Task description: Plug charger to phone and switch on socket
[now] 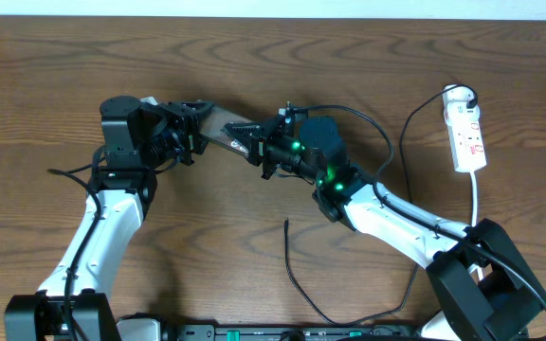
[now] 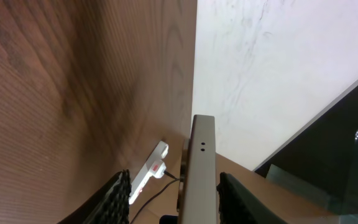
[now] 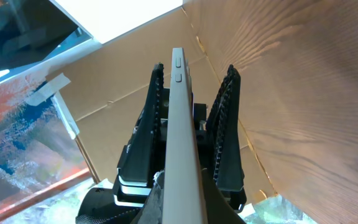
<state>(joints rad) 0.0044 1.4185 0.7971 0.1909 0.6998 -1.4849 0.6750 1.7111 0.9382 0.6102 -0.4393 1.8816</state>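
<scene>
**Item 1.** Phone (image 1: 224,126): lifted clear of wooden table (image 1: 55,66), held roughly flat, spanning the gap between both grippers.

**Item 2.** Right gripper (image 1: 258,150): at phone's right end, clamped shut on it.

**Item 3.** Left gripper (image 1: 199,131): at phone's left end, jaws parted, straddling the edge. One finger (image 2: 238,199) just beside phone, other finger (image 2: 122,200) apart from it, clear gap showing.

**Item 4.** Charger (image 1: 287,248): thin black cable, loose on table. Plug tip well apart from phone, on robot's side of it, unconnected.

**Item 5.** Socket (image 1: 468,137): white strip with red marks, far to phone's right. Black plug in its far end, white cord trailing from near end.
</scene>
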